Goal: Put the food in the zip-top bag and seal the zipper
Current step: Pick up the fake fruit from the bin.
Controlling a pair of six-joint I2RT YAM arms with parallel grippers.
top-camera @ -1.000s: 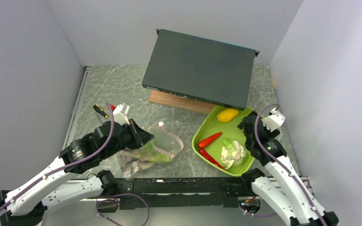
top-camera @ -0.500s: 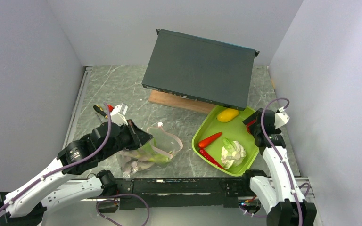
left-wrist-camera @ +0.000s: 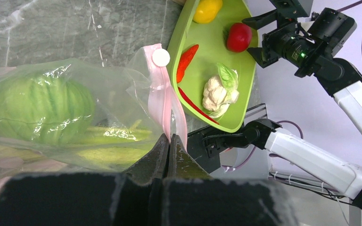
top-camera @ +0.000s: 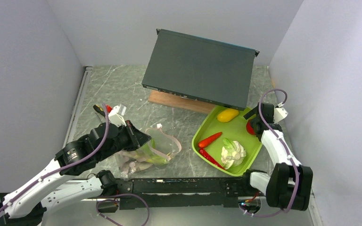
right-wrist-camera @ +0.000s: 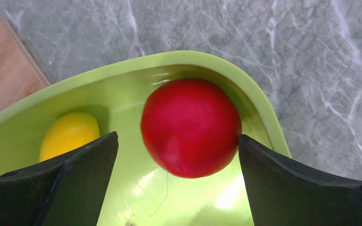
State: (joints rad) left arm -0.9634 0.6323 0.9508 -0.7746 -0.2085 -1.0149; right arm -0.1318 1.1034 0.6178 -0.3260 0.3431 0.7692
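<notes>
The zip-top bag lies at the near left with a green cabbage and green stalks inside. My left gripper is shut on its pink zipper and holds the mouth up. My right gripper is open in the tray's far right corner, its jaws on either side of the red tomato. The right finger looks to be touching the tomato. A yellow fruit, two red chilies and a white cauliflower also lie in the tray.
The lime-green tray sits at the near right. A dark flat box hangs above a wooden board behind it. Yellow-handled screwdrivers lie beyond the left arm. Grey walls close in on both sides.
My right arm has swung back and to the right, bringing its open gripper down around the tomato. My left gripper still holds the bag's zipper, shifted slightly.
</notes>
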